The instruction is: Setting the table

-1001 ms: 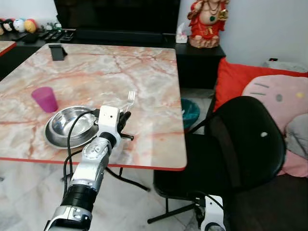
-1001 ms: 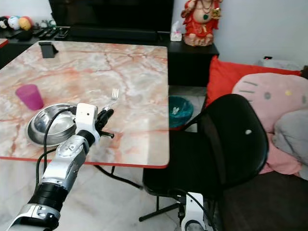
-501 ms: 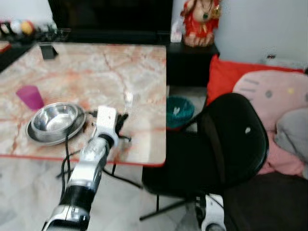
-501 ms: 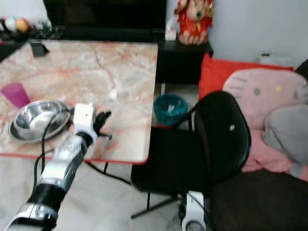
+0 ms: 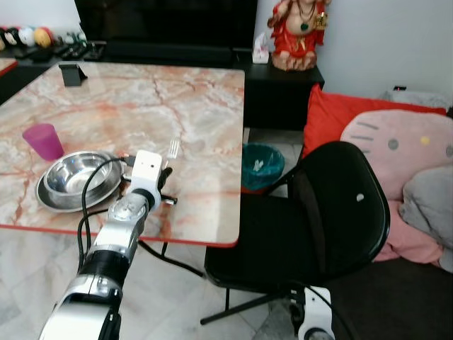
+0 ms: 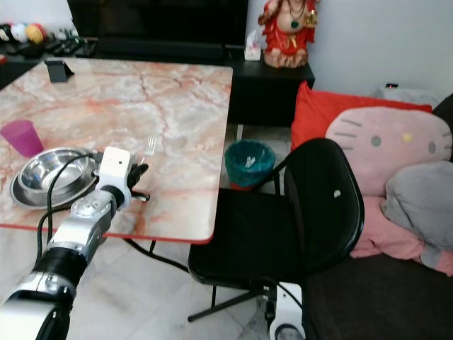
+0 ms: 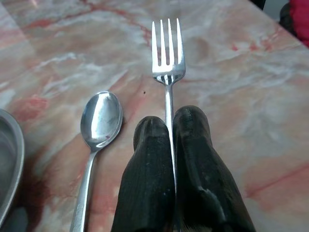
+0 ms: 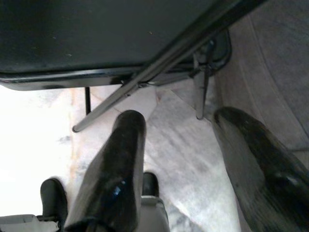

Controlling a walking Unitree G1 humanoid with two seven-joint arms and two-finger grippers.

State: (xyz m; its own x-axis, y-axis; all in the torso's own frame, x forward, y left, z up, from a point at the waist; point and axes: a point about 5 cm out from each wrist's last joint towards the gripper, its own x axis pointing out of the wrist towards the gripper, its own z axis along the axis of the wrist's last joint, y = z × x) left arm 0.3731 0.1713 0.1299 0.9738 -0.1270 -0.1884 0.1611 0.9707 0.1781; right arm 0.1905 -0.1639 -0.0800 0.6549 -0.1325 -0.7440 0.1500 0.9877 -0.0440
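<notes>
Fork point(image 7: 167, 72) pinched between my left gripper point(image 7: 171, 135) fingers, well above marble table point(image 5: 198, 106), not touching; spoon point(image 7: 99, 125) and steel bowl point(image 5: 74, 177) placed beside; release remains; right gripper point(image 8: 178, 159) idle, fingers apart

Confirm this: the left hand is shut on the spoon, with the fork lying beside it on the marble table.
Wrong way round. The left wrist view shows the left hand shut on the fork, with the spoon lying beside it on the marble table.
</notes>
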